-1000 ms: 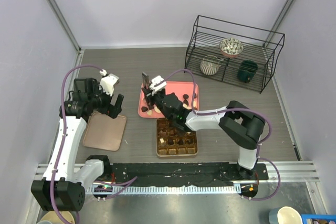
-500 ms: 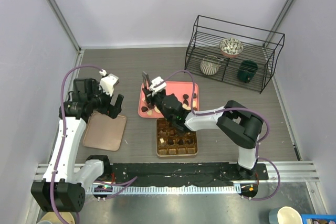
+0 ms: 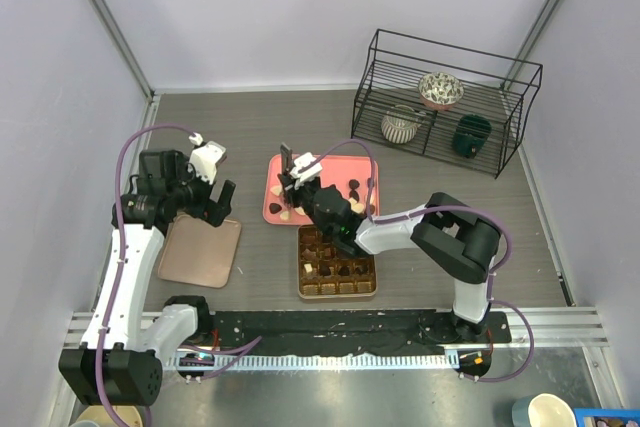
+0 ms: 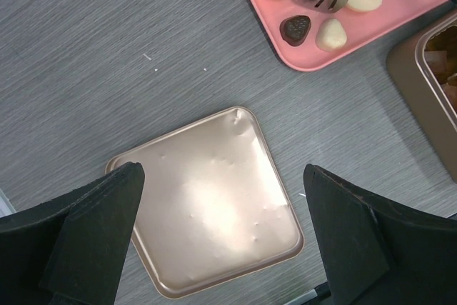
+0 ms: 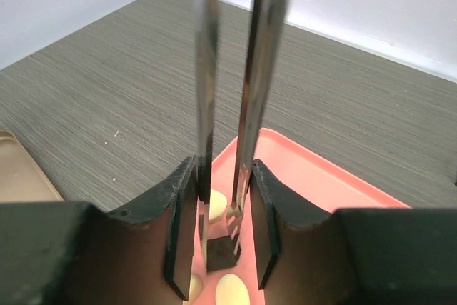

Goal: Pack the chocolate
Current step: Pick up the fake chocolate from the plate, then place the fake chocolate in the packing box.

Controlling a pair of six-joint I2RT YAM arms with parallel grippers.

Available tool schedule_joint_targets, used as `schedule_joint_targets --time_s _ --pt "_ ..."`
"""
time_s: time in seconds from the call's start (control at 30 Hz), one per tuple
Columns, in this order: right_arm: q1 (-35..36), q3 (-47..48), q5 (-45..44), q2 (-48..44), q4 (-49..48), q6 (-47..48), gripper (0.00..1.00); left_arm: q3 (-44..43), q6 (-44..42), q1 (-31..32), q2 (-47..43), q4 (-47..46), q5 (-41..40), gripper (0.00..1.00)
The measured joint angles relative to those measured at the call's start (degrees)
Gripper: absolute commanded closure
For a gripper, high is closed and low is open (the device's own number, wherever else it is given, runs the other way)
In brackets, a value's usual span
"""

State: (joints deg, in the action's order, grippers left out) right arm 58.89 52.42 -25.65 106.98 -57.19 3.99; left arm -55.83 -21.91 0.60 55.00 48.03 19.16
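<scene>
1. Left pincer (image 4: 221, 176): one, black, jaws spread wide, holding nothing, above the lid.
2. Lid (image 4: 207, 226): one, flat, glossy gold-brown square with rounded corners and a dimpled face, lying on the grey wood-grain surface (image 4: 107, 48).
3. Pink tray (image 4: 400, 5): one, flat. Chocolate (image 4: 330, 33) at its corner: three cream-white, one dark heart.
4. Right pincer (image 5: 223, 226): one, clamped on metal tongs (image 5: 251, 69), with a dark square chocolate between the forked tips.
5. Gridded box (image 3: 338, 292): one, gold-brown, partly filled, count unclear.
6. Wire rack (image 3: 520, 72): one, black, holding three vessels.
</scene>
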Motion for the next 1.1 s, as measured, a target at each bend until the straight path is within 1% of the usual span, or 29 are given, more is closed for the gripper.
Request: schedule_joint_targets --time_s 0.1,0.13,0.37,0.53,0.63,0.77,0.87,1.0,1.1 --pt "0.0 0.0 -0.1 -0.3 0.2 0.1 0.75 0.0 -0.2 0.0 0.0 0.0 0.0 0.00" --pt "0.0 0.0 -0.2 -0.5 0.6 0.2 0.76 0.0 -0.3 0.0 0.0 0.1 0.0 0.00" --pt "0.1 0.0 -0.8 -4.8 4.5 3.4 0.78 0.0 -1.0 0.0 -0.1 0.2 0.0 0.00" --pt "0.7 0.0 -0.8 -12.0 8.0 6.0 0.80 0.0 -1.1 0.0 0.0 0.2 -0.1 0.00" --pt "1.9 -0.6 -1.0 -18.9 11.1 6.7 0.81 0.0 -1.1 0.0 0.1 0.2 -0.1 0.00" --pt "4.3 -2.3 -2.5 -30.4 19.1 5.7 0.82 0.0 -1.0 0.0 1.4 0.1 -0.1 0.00" --pt "6.4 -5.0 -4.3 -40.7 26.9 3.0 0.82 0.0 -1.0 0.0 2.4 -0.1 -0.1 0.00" --pt "9.4 -7.8 -6.7 -52.8 40.4 -2.7 0.82 0.1 -0.8 0.0 2.9 -0.2 0.0 0.00" --pt "11.1 -8.8 -7.9 -58.9 50.1 -6.9 0.82 0.1 -0.7 0.0 2.9 -0.2 0.0 0.00"
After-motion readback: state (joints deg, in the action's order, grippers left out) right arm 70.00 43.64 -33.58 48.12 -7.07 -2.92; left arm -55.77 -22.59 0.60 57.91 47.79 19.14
